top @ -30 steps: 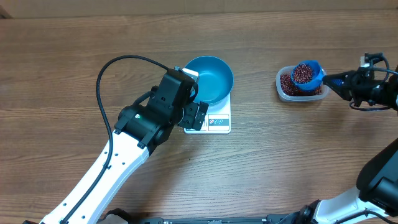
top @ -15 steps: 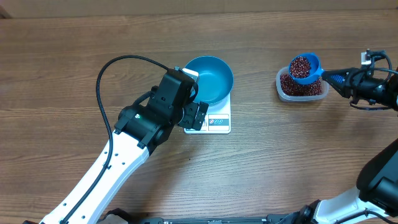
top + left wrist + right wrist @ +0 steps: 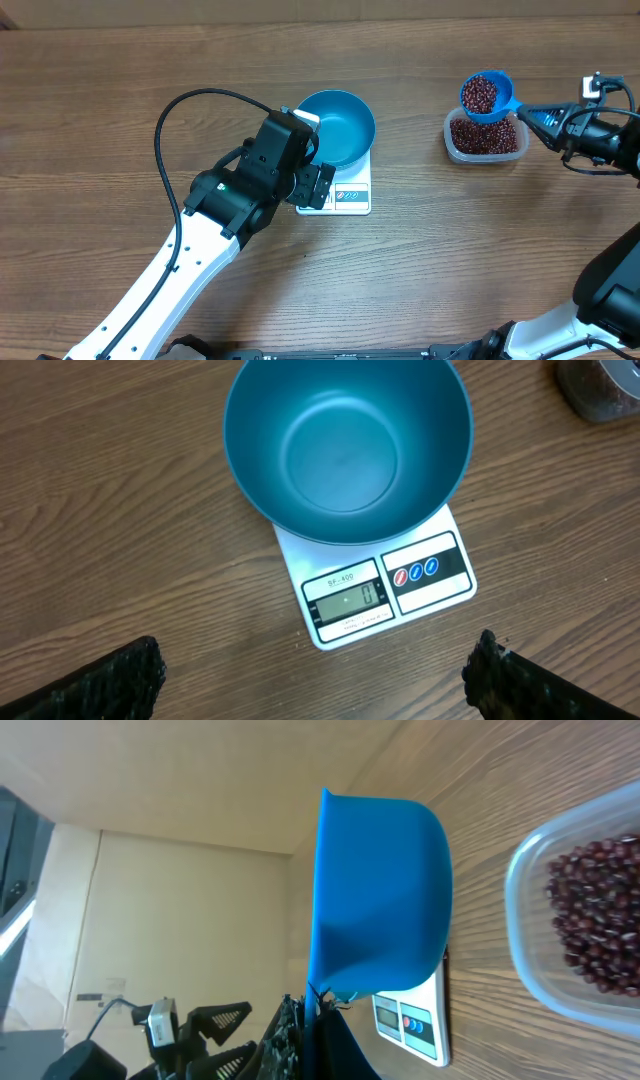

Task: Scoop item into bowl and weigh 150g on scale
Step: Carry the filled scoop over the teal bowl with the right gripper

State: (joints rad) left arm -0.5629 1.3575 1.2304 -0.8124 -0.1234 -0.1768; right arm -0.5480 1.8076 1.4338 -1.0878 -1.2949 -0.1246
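Note:
The empty blue bowl (image 3: 336,126) stands on the white scale (image 3: 350,196). My left gripper (image 3: 318,186) hovers open just in front of the scale, holding nothing; in the left wrist view the bowl (image 3: 347,445), the scale (image 3: 388,588) and the left gripper (image 3: 315,680) with jaws wide apart all show. My right gripper (image 3: 546,118) is shut on the handle of a small blue scoop (image 3: 486,95) heaped with red-brown beans (image 3: 480,93), held above the tub's far edge. The right wrist view shows the scoop (image 3: 380,890) from below, the right gripper (image 3: 320,1020) clamping its handle.
A clear plastic tub (image 3: 486,138) of beans sits on the wooden table at the right, also seen as the tub (image 3: 575,935) in the right wrist view. The left arm's black cable (image 3: 170,130) loops over the table to the left of the bowl.
The right gripper has lifted the loaded scoop up out of the tub and shifted it a little left and toward the back. The left arm has not moved.

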